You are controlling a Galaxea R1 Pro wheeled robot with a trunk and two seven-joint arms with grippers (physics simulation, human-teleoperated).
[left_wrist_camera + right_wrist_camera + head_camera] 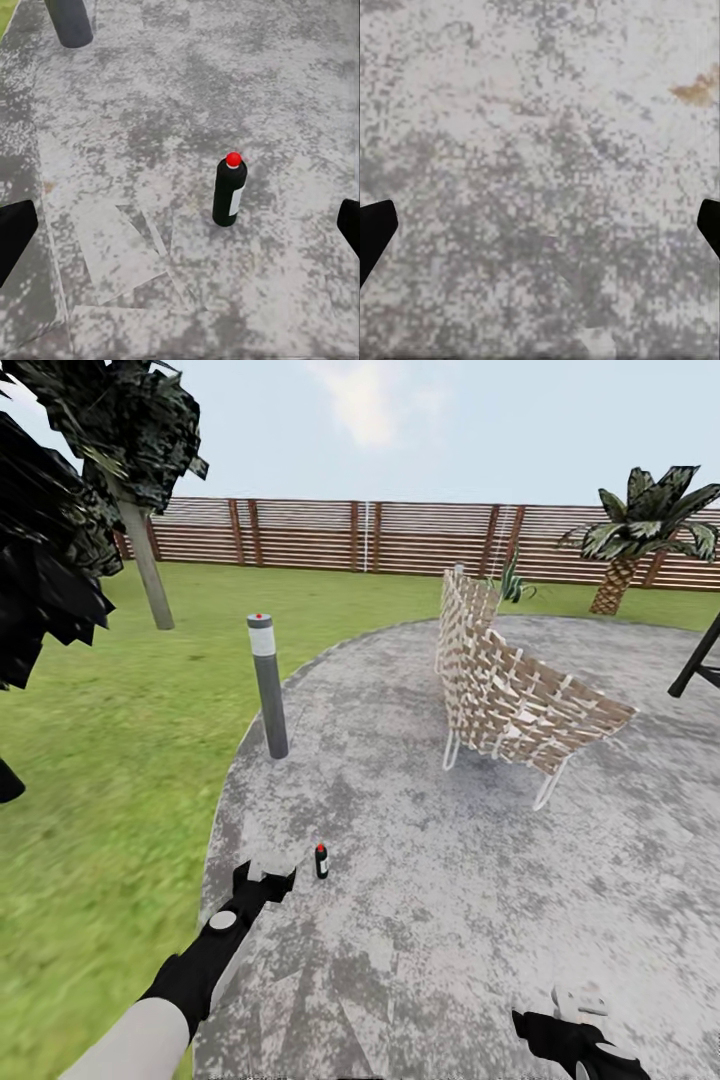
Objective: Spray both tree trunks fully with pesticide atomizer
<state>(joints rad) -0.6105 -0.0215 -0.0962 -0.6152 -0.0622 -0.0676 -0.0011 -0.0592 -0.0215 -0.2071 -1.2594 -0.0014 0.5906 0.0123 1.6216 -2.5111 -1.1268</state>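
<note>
The pesticide atomizer (321, 861) is a small black bottle with a red cap, standing upright on the grey paved patio. In the left wrist view the atomizer (229, 191) stands ahead of the fingers and a little off centre. My left gripper (268, 877) is open, just short of the bottle and to its left, not touching it. Its black fingertips (15, 232) sit wide apart at the picture's edges. My right gripper (575, 1012) hangs open low over bare paving (540, 180). A tree with a bare grey trunk (148, 565) rises from the lawn at the back left.
A grey bollard lamp (268, 685) stands at the patio's edge beyond the bottle. A woven lounge chair (510, 695) sits mid-right. A short palm (625, 575) and a slatted wooden fence (400, 535) close the back. Dark foliage (45, 560) hangs at the left.
</note>
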